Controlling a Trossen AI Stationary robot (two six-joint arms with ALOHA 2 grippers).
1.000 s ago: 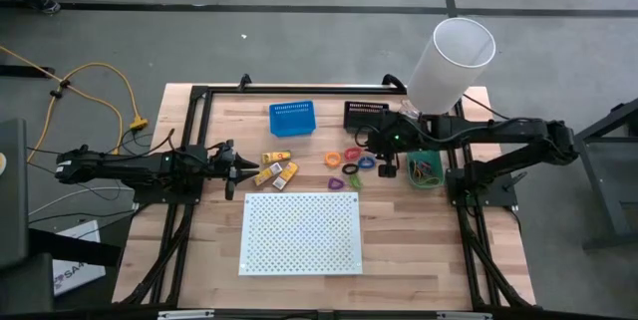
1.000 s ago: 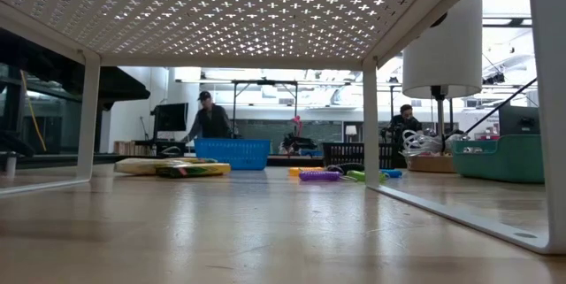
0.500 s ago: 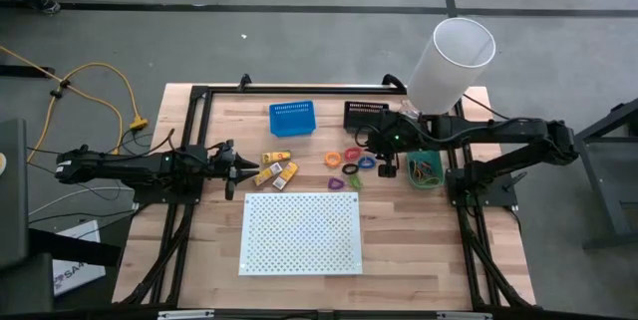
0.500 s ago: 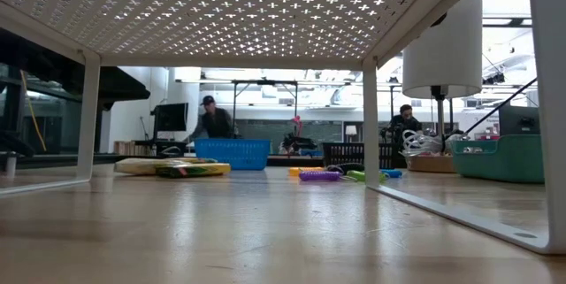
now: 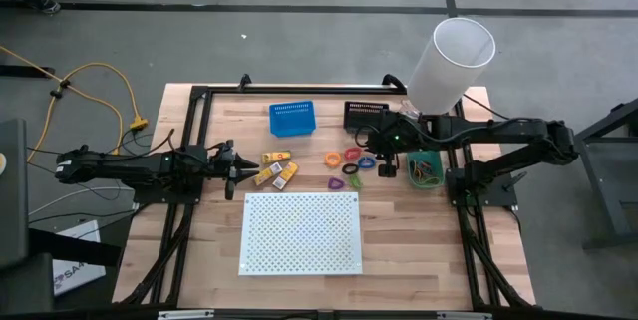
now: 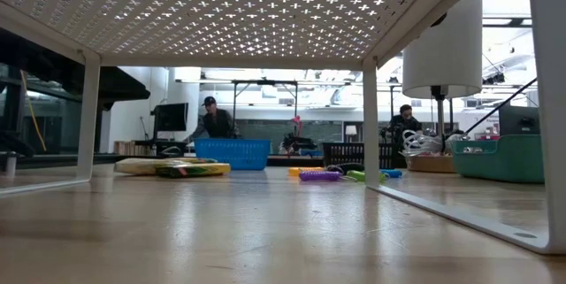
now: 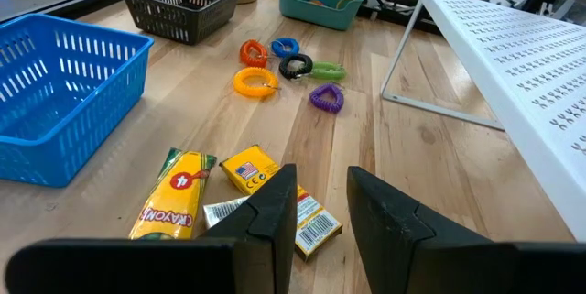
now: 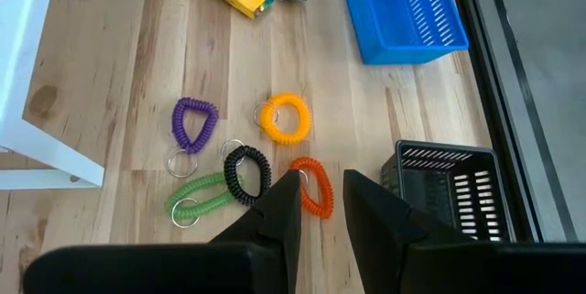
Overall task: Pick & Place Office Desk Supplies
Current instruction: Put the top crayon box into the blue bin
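Nothing on the tabletop has been shifted since the earlier frames; only a person far back in the room, seen in the low view, has moved slightly.

Both arms are held low over the wood. The left end effector is poised just above the yellow-orange packets, its fingers parted by a narrow gap and nothing pinched between them. The right end effector hangs over the coiled loops, likewise slightly spread and empty, with the orange loop nearest its tips.

The packets lie flat in a small cluster between the blue bin and the white perforated board. The loops, among them a yellow-orange one, a purple one, a black one and a green one, are scattered between the packets and the black bin, with the green bin just beyond.

The packets are judged light, flattish and fairly stiff, with glossy faces that may slip; they would best be taken across the narrow width, at the long edges. The loops are judged very light and springy; one strand of the coil should be nipped, or a finger passed through the ring, since a squeeze across the whole ring would be expected to collapse it.
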